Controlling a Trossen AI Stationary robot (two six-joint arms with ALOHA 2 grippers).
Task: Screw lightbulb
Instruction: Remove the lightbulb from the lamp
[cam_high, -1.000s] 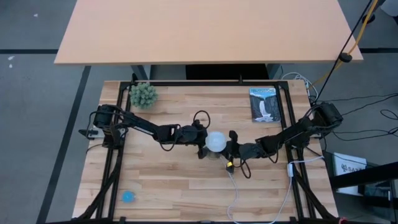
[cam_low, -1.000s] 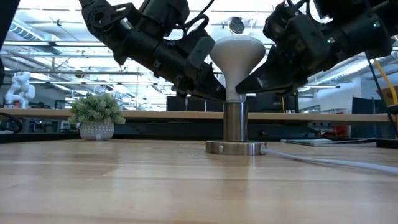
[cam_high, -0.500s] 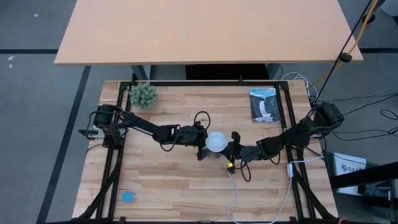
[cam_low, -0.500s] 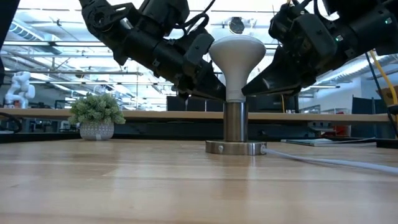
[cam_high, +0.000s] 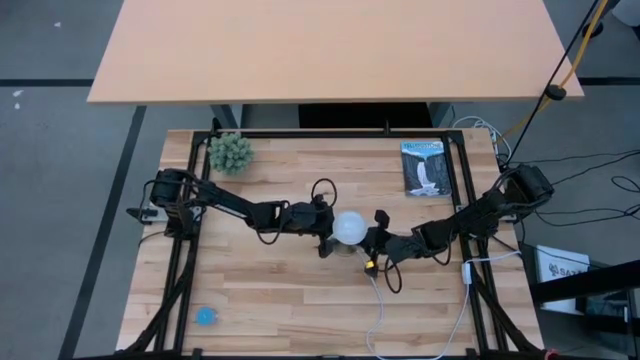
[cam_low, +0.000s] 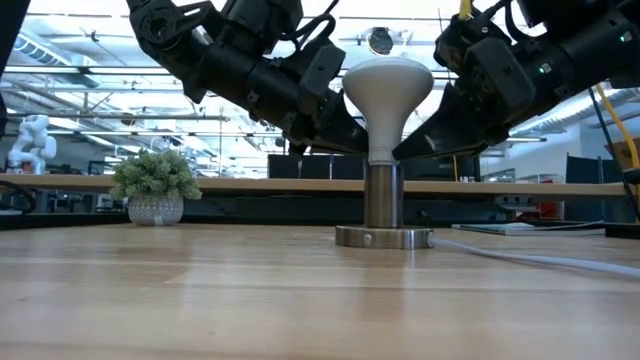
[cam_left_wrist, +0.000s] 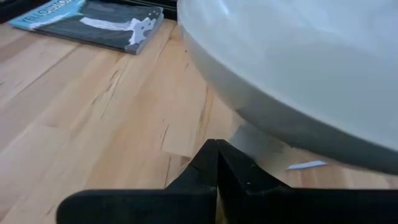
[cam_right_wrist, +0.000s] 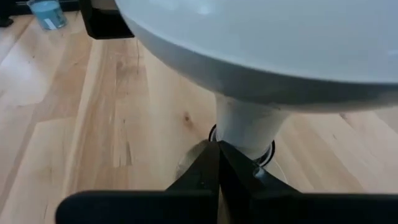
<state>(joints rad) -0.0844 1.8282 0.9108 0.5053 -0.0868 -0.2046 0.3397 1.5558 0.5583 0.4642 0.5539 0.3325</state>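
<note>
The table (cam_high: 300, 290) is made of pale wooden planks set in a black frame, and a larger tan tabletop (cam_high: 330, 50) stands beyond its far edge over a grey floor. On the planks sit a small potted plant (cam_high: 230, 152) near the far left corner, a dark booklet (cam_high: 427, 168) near the far right, and a small blue object (cam_high: 205, 316) near the front left; a white cord (cam_high: 378, 310) runs from the middle toward the front edge. The low view looks across the wood into a bright hall with ceiling lights and long benches behind. The lightbulb (cam_low: 388, 100) stands upright near the middle of the table, its dome on top and its narrow end seated in a metal socket (cam_low: 384, 212) with a round base resting on the wood. The left gripper (cam_high: 322, 232) reaches in from the left and sits just beside the bulb's neck under the dome; its fingers (cam_left_wrist: 214, 180) are pressed together with their tips meeting, clenched on nothing. The right gripper (cam_high: 374, 240) comes in from the opposite side at about the same height, its fingers (cam_right_wrist: 217, 177) likewise closed tip to tip, pointing at the bulb's neck just above the socket.
</note>
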